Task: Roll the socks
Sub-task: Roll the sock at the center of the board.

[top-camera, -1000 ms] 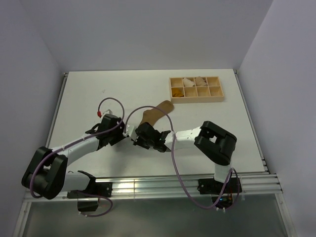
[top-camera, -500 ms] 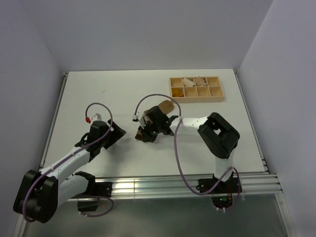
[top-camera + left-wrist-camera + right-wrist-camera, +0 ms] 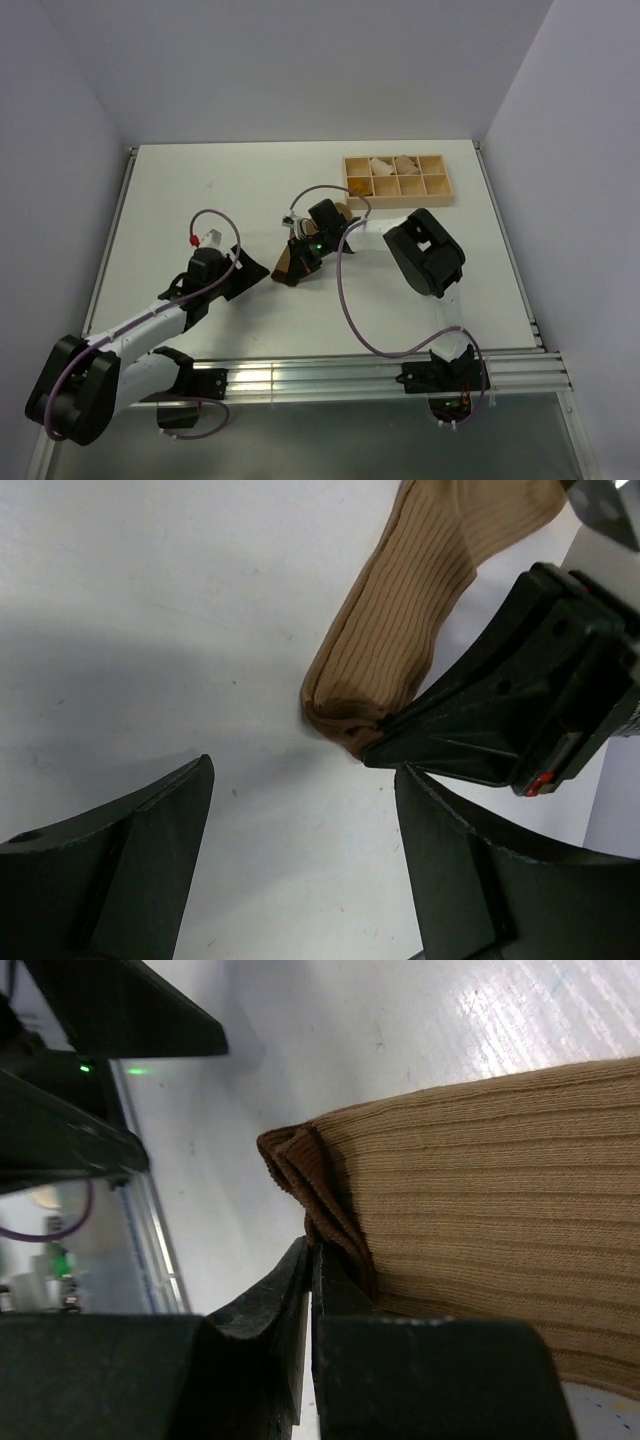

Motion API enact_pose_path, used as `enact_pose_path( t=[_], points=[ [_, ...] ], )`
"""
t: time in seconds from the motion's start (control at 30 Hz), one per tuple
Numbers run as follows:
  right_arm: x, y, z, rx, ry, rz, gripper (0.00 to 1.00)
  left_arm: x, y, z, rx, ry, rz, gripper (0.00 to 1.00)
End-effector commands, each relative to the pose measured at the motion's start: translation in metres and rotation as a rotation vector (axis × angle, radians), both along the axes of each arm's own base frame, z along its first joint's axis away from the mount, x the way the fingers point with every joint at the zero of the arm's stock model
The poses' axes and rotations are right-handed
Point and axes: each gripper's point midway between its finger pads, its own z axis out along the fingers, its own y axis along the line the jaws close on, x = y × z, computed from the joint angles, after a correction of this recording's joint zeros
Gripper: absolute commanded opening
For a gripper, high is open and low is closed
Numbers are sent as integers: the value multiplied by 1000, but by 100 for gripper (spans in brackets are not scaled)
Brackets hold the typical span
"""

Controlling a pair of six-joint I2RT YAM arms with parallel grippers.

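Black right tool [image 3: 312,1260] stays clamped on the socks [image 3: 480,1210] at their folded cuff; my left tool [image 3: 300,780] has backed off, spread wide, just beside them over the counter [image 3: 150,600], so the roll seems barely begun

I log the sock [image 3: 400,620] as tan-brown, finely ribbed lengthwise. Its folded cuff [image 3: 300,1175] is a darker brown. At that cuff, the right gripper [image 3: 310,1250] is matte black. Just beside the sock, the left gripper [image 3: 300,780] is black too. The table [image 3: 200,200] under the sock is white. Beyond the sock, the tray [image 3: 397,202] is pale wood and its bundles [image 3: 381,166] are cream, tan and orange. The cables [image 3: 345,300] are purple. I note a green light [image 3: 318,249] beside the sock.
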Motion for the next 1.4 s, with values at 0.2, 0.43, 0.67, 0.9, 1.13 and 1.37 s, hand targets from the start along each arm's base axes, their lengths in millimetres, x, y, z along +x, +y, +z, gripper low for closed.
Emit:
enact_pose_path(
  t=[0.2, 0.43, 0.67, 0.9, 1.13, 1.37],
  points=[
    [3, 1, 5, 72, 258, -114, 0, 7, -18, -8, 3, -5, -45, 77],
    [12, -5, -2, 58, 309, -171, 0, 17, -24, -6, 14, -15, -56, 75],
    [13, -7, -7, 57, 349, -207, 0, 20, -28, -23, 37, 17, -57, 69],
    [14, -8, -9, 47, 349, -208, 0, 28, -27, -36, 72, 41, -33, 59],
    [15, -7, -10, 43, 345, -210, 0, 26, -33, -44, 80, 67, -67, 48],
    [17, -6, -11, 41, 347, -214, 0, 21, -36, -48, 85, 85, -88, 47]
  ],
)
